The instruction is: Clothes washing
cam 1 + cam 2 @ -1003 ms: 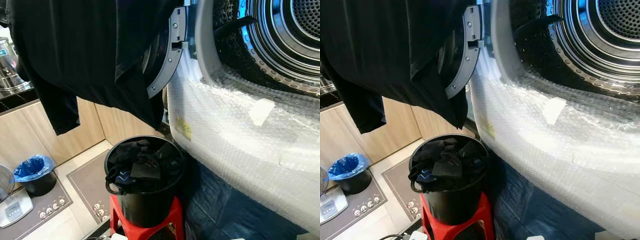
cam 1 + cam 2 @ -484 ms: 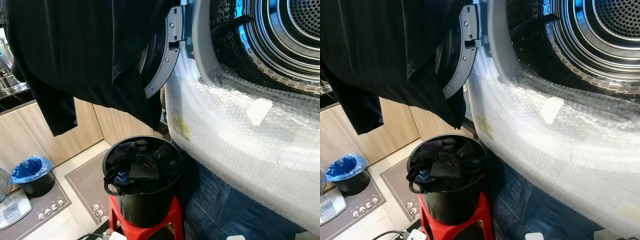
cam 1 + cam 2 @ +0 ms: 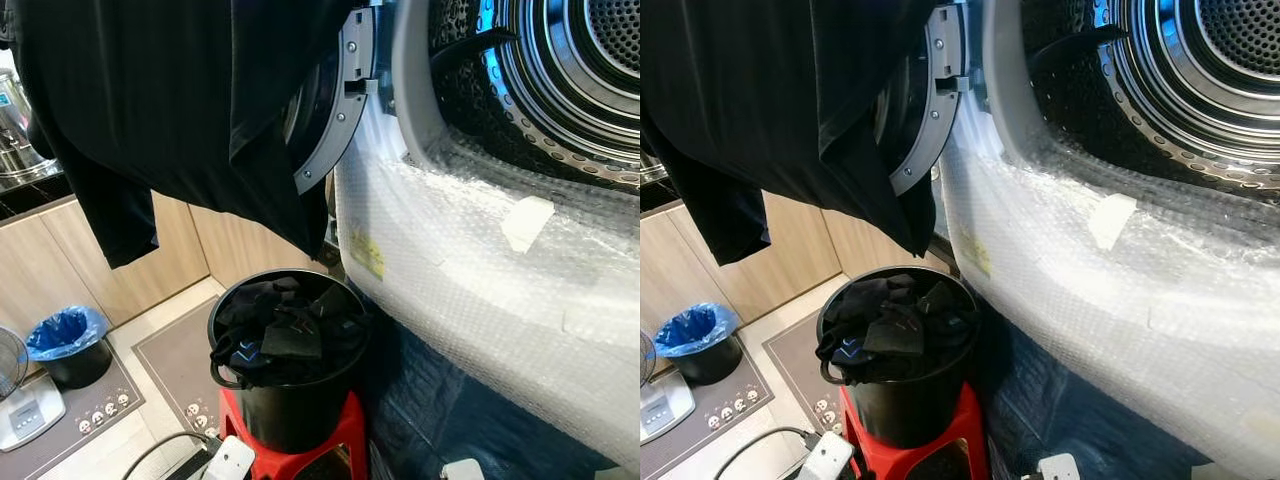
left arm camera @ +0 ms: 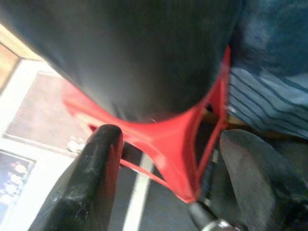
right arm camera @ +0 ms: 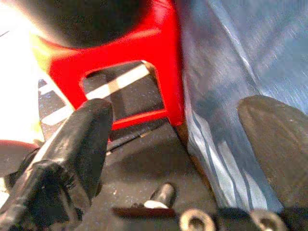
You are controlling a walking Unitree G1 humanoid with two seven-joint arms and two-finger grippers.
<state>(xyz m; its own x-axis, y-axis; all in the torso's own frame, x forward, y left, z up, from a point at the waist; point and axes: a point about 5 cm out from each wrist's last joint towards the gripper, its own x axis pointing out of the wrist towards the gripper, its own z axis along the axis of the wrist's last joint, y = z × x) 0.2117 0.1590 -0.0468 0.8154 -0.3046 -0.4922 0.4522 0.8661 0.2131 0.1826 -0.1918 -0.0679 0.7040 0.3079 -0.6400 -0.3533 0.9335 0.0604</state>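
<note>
Open washing machine drum [image 3: 585, 70] at far right, perforated steel shining inside, grey door ring [image 3: 340, 105] swung out to its left. Front of the machine wrapped in bubble wrap [image 3: 480, 270], with a yellow label [image 3: 366, 257] and a patch of tape [image 3: 527, 222] stuck on. Blue cloth [image 3: 450, 420] draped below the wrap, down to the floor.

Large black garment [image 3: 170, 100] hanging across the upper left, partly covering the door ring, one sleeve dangling lower at far left.

Below, near the middle: black bucket [image 3: 290, 400] heaped with dark clothes [image 3: 285, 330], standing on a red plastic stool [image 3: 340, 440] just beside the blue cloth. Well to the left on the floor, a small black bin with a blue liner [image 3: 65, 340], wooden cabinet fronts [image 3: 60, 260] behind it, a grey mat [image 3: 175, 365] between bin and stool. White left robot arm with a cable at the near edge, by the stool's foot.

Left gripper [image 4: 168, 178] low down, fingers [image 4: 91, 178] spread apart and holding nothing, aimed at the stool's red frame and the bucket's dark underside. Right gripper [image 5: 187, 144] likewise low, fingers [image 5: 82, 144] spread wide and empty, facing the stool leg and the blue striped cloth.
</note>
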